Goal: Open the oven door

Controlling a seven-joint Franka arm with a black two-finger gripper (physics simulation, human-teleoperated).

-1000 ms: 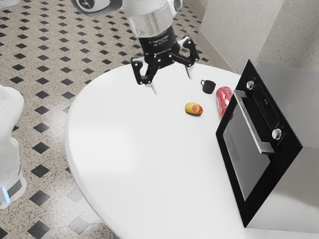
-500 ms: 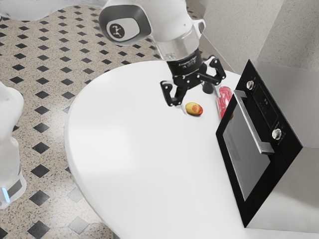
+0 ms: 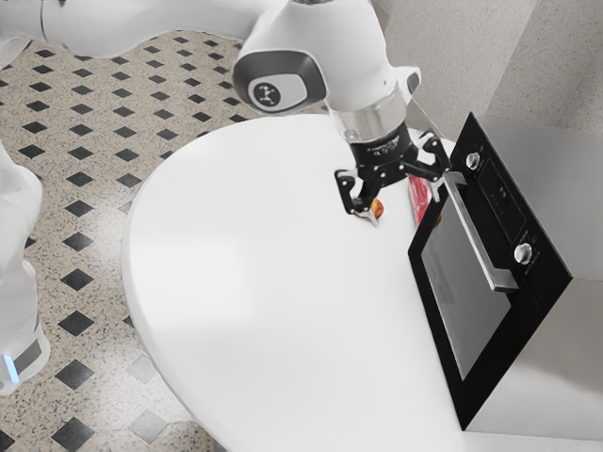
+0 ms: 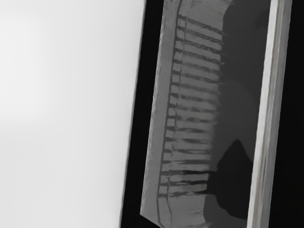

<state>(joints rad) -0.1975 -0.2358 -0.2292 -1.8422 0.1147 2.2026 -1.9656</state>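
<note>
1. Exterior view: the arm [image 3: 160, 26] comes in from the exterior view's upper left, and the pincer [image 3: 407, 207] hangs over the far part of the table [image 3: 236, 282], pointing down and a little tilted.
2. Exterior view: the pincer is wide open, its two fingers well apart, with nothing held between them.
3. Exterior view: the oven [image 3: 542, 287] stands at the exterior view's right, its front turned toward the pincer's side. Its door [image 3: 471, 292] is shut, flush in that front.
4. Exterior view: the handle [image 3: 482, 231] slants across the upper part of the door, from a far end close to the pincer to a near end well apart from it. The right-hand finger in this view is just beside the far end; whether it touches cannot be told.
5. Exterior view: two knobs [image 3: 523, 254] sit on the panel [image 3: 502, 200] above the handle. A red thing [image 3: 420, 200] lies between the pincer and the oven, and a mango [image 3: 378, 209] is partly hidden behind the left-hand finger.
6. Wrist view: the door is beneath the pincer, its black edge running alongside the white table.
7. Wrist view: a rack [image 4: 190, 140] shows in the glass [image 4: 154, 123], between that edge and the handle. The handle is a straight pale bar, with black front beyond it.
</note>
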